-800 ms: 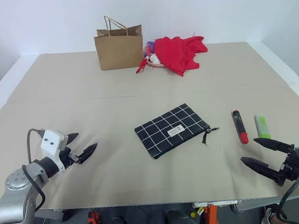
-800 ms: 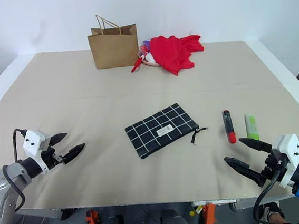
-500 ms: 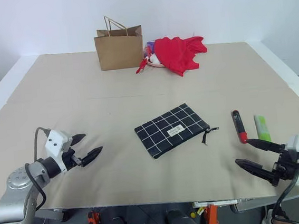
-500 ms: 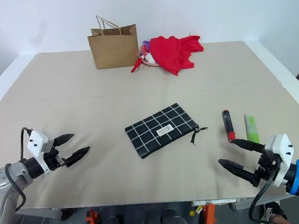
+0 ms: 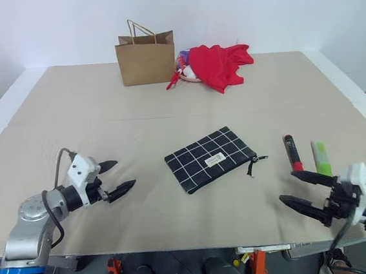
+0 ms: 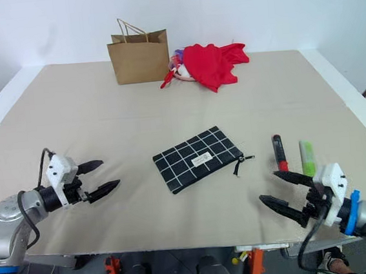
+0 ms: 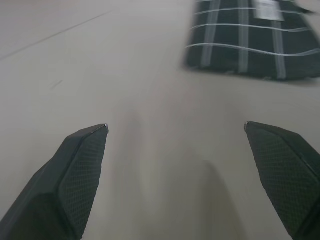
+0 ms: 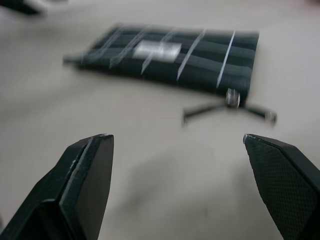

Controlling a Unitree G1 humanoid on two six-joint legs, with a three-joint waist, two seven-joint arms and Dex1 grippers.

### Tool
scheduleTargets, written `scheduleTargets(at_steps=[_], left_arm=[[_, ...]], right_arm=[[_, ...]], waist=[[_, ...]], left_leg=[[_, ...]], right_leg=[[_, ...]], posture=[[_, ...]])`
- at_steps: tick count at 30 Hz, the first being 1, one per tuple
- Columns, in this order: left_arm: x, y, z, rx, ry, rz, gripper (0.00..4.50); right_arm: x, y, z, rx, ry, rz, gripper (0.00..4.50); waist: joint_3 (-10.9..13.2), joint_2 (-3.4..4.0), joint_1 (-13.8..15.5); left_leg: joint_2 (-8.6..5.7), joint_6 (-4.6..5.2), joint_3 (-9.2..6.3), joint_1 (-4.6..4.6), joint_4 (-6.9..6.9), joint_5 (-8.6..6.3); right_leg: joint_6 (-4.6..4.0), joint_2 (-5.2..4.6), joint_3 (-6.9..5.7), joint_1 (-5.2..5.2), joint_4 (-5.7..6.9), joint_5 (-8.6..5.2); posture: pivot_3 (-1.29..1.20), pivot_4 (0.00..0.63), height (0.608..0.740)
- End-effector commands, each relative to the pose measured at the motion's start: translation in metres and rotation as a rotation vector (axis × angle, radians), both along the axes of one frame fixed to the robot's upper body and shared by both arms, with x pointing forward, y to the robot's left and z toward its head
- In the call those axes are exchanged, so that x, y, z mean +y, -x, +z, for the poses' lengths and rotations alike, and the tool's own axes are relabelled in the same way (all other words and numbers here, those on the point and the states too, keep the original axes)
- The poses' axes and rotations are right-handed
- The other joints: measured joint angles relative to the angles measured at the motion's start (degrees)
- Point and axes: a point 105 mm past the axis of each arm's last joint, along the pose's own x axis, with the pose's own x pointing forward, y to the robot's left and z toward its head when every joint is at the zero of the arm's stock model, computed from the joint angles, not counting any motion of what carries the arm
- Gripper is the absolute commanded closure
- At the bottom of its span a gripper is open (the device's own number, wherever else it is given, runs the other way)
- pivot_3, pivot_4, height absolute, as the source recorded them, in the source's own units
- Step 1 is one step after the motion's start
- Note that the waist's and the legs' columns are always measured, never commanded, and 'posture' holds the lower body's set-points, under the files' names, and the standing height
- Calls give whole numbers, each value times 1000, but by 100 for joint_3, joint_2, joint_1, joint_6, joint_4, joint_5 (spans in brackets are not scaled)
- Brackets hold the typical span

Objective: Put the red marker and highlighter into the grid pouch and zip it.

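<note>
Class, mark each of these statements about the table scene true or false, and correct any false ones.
1. The grid pouch lies flat on the table. True.
2. The red marker is already inside the pouch. False: it lies on the table beside the highlighter.
3. Both pincers are open and empty. True: the left pincer and the right pincer hold nothing.
4. The brown paper bag lies tipped over. False: it stands upright beside the red cloth.
5. The highlighter lies between the pouch and the red marker. False: the marker is nearer the pouch.
</note>
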Motion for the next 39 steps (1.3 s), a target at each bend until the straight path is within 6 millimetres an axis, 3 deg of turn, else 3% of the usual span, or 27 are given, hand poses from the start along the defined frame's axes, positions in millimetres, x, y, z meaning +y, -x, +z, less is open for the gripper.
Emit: scheduleTargets(at_steps=[1,3,5,6,8,12,16,21,26,34,39], left_arm=[[-35,5,11,-80,-22,-167,0],[-63,6,11,-91,-13,-273,0],[-78,6,10,-96,-15,-330,0],[-85,6,6,-97,-30,-356,0],[-96,8,-1,-105,-70,-420,0],[-108,7,-6,-127,-105,-458,0],[-112,4,-5,-142,-97,-433,0],[-111,2,-7,-156,-105,-391,0],[-119,1,-8,-184,-110,-382,0],[-133,17,-14,-200,-131,-470,0],[-136,7,-17,-288,-218,-449,0]], right_arm=[[23,-28,27,-67,-103,-48,35],[36,-67,39,-103,-182,-155,551],[46,-89,40,-102,-194,-200,1364],[53,-97,35,-90,-175,-200,2058],[63,-113,27,-88,-150,-239,2621],[65,-127,3,-74,-57,-300,4474],[55,-124,-25,-29,13,-335,4474],[55,-119,-42,1,21,-344,4474],[60,-123,-40,-4,-18,-374,4474],[68,-124,-40,-5,-22,-367,4474],[70,-125,-37,-12,-30,-370,4474]], waist=[[0,0,-2],[2,-1,-13],[5,7,-19],[5,7,-19],[3,7,4],[4,11,41],[4,12,57],[2,14,57],[2,14,56],[2,15,44],[2,15,42]], left_leg=[[0,1,0,-1,0,1],[0,2,-1,0,5,2],[-2,8,-1,-4,13,9],[-5,12,-5,-9,11,13],[-5,13,-10,-10,2,12],[-9,22,-16,-31,-11,0],[-17,40,-16,-41,-13,-17],[-17,47,-34,-33,-6,-21],[-17,45,-50,-29,18,-18],[-17,44,-54,-1,19,-13],[-17,44,-54,0,19,-13]], right_leg=[[1,0,0,0,0,1],[2,1,0,3,0,4],[9,2,0,2,0,18],[18,2,1,1,0,21],[36,4,0,3,0,22],[5,4,-4,-11,0,20],[0,-6,-12,-15,0,8],[-4,-6,-34,4,3,5],[15,-6,-49,22,2,2],[30,-6,-52,51,3,0],[30,-6,-51,52,3,0]], posture=[[0,150,739],[0,150,739],[0,150,739],[0,150,739],[0,150,739],[0,150,739],[0,150,739],[0,150,739],[0,150,739],[0,150,739],[0,150,739]])
